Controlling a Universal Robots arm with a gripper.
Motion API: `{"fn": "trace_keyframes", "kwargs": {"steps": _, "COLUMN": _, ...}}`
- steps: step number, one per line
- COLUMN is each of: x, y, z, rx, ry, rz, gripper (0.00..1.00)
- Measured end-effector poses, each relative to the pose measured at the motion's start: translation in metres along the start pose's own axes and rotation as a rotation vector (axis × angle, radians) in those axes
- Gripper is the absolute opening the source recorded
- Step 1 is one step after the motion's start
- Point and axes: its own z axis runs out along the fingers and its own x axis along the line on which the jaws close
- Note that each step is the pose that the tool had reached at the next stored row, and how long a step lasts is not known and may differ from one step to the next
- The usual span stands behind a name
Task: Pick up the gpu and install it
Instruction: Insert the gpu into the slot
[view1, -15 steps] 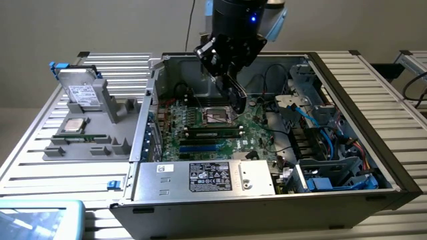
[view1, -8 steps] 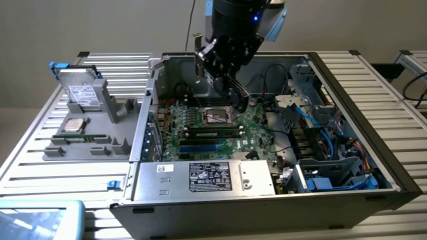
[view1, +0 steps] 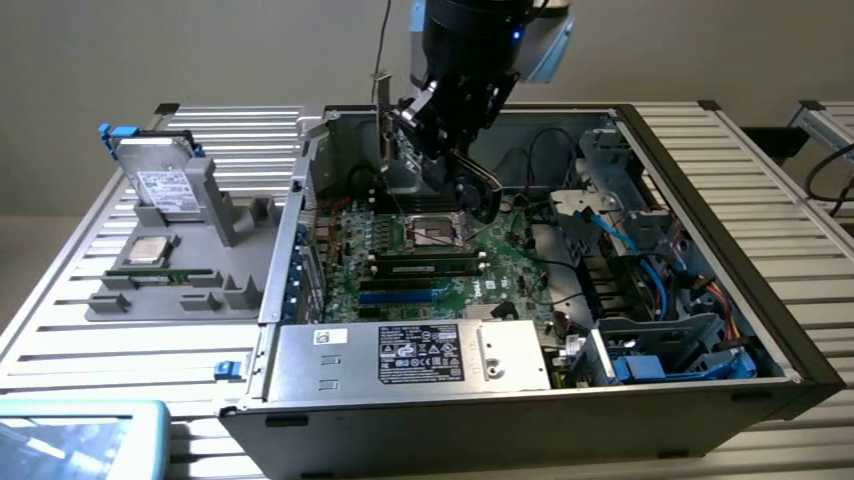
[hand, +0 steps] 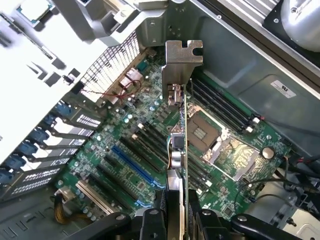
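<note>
My black gripper hangs over the open computer case, above the back part of the green motherboard. It is shut on the gpu, which I see edge-on in the wrist view, metal end bracket farthest from the fingers. In the exterior view the gpu shows as a thin upright strip beside the gripper, clear of the board. Below the card in the wrist view lie the motherboard, a long blue slot and the processor socket.
At the exterior view's left, a grey holder carries a silver drive box and a square processor chip. The power supply fills the case front. Drive cages and blue cables crowd the exterior view's right.
</note>
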Motion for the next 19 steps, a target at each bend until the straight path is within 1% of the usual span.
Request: {"fn": "trace_keyframes", "kwargs": {"steps": 19, "x": 0.0000, "y": -0.0004, "z": 0.0030, "rx": -0.0041, "ry": 0.0428, "rz": -0.343, "gripper": 0.28}}
